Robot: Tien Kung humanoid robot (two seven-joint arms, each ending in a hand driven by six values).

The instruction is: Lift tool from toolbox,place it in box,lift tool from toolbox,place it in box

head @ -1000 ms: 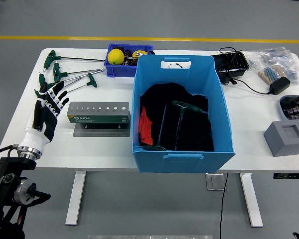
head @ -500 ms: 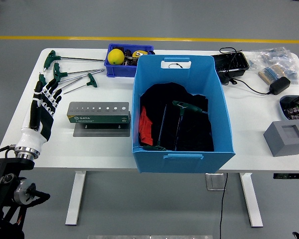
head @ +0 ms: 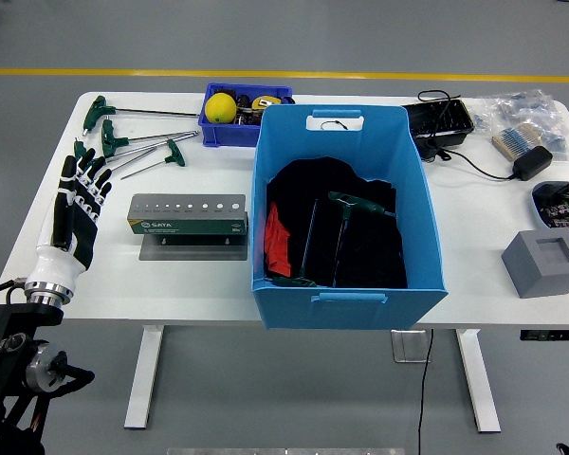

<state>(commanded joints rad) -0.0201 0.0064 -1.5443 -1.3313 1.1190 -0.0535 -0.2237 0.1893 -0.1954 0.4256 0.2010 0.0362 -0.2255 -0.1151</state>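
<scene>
Lying loose on white table (head: 218, 284) at far left: four green T-handle tools (head: 123, 142), well apart from big blue box (head: 349, 313), where one such tool (head: 346, 204) already rests. Probably stiff steel, light, thin shanks apt to roll; best gripped at the fat green handle. Empty tool rack (head: 188, 214) between tools and box. Left hand (head: 74, 209) empty, fingers straight and spread, palm down, hovering just short of nearest handle. Right arm unseen.
</scene>
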